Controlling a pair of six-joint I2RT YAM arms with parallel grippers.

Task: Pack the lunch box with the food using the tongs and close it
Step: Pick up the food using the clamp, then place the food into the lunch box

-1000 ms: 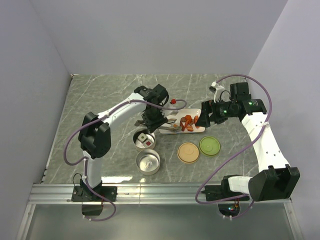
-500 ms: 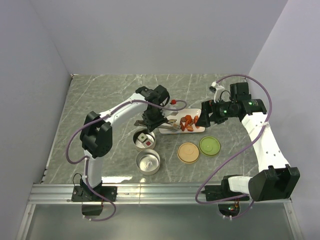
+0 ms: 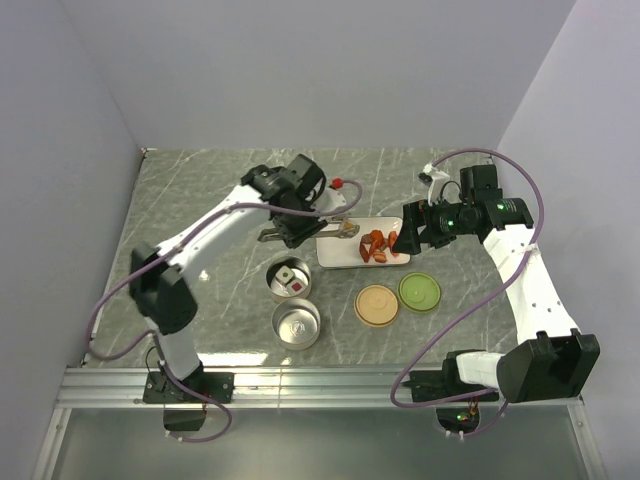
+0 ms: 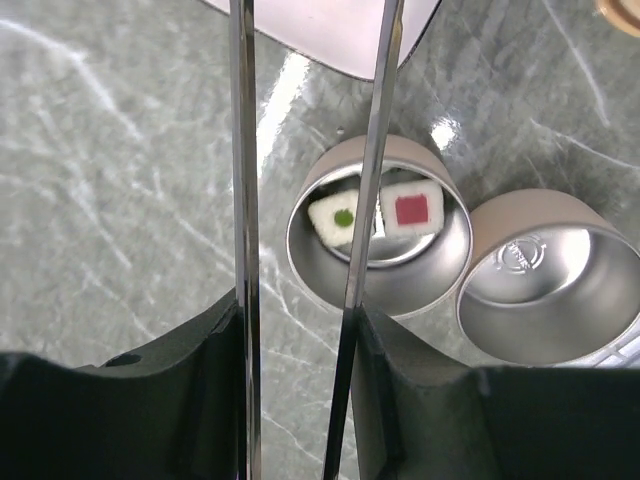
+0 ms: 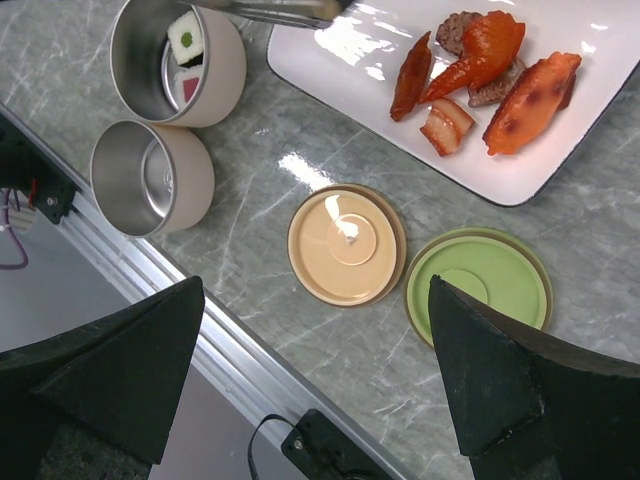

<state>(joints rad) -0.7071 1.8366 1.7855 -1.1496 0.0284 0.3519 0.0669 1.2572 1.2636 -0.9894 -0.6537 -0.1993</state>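
Your left jaws grip the tongs, now drawn back toward the upper left, tips over the plate's corner. Right jaws, unmoved, gape wide beside the orange food at centre.

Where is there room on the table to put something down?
Left of the sushi tin and empty tin, the table is bare out to the wall, under the left arm. The strip behind the plate is bare too. It's crowded in front of the plate: tins, tan lid and green lid sit close.
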